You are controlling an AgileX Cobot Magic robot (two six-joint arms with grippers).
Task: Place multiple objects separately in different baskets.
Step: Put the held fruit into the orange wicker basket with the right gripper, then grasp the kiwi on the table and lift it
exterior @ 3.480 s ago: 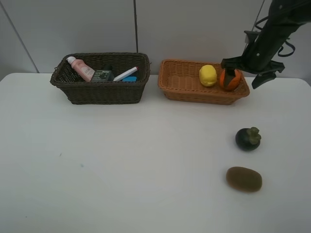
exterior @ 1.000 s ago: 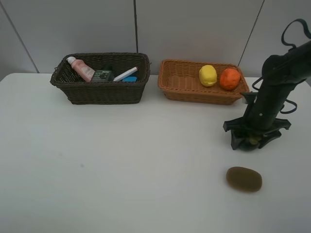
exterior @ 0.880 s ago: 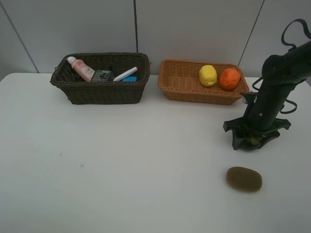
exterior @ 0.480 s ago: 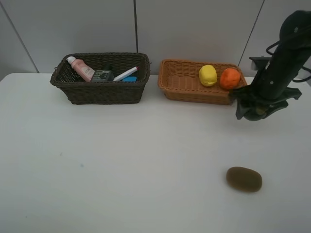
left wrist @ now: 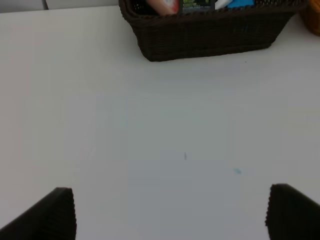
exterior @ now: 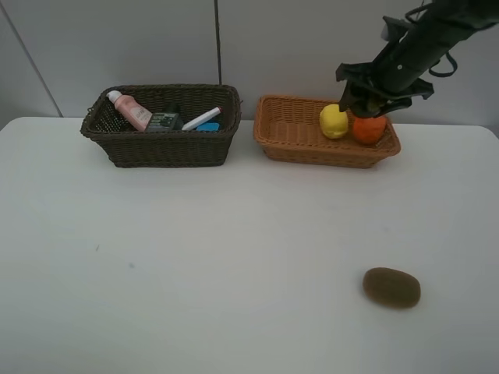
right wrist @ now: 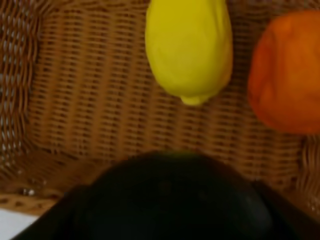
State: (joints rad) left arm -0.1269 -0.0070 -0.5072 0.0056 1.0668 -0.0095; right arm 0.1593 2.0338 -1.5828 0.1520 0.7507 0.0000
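Observation:
My right gripper (exterior: 361,99) hangs over the light tan basket (exterior: 288,131), shut on the dark mangosteen (right wrist: 170,200), which fills the near part of the right wrist view. Below it in that basket (right wrist: 75,100) lie the yellow lemon (exterior: 334,121) (right wrist: 189,47) and the orange (exterior: 369,128) (right wrist: 285,75). The brown kiwi (exterior: 391,287) lies on the table at the front right. The dark brown basket (exterior: 164,148) (left wrist: 210,40) holds the pink bottle (exterior: 129,110), the dark bottle (exterior: 164,121) and the white marker (exterior: 202,118). My left gripper (left wrist: 170,215) is open and empty over bare table.
The white table (exterior: 234,234) carries both baskets along its far edge, with a grey wall right behind them. A narrow gap separates the two baskets. The left arm does not show in the high view.
My right gripper closed on the mangosteen on the table, lifted it, and carried it back and left over the tan basket. The kiwi and the basket contents have not moved.

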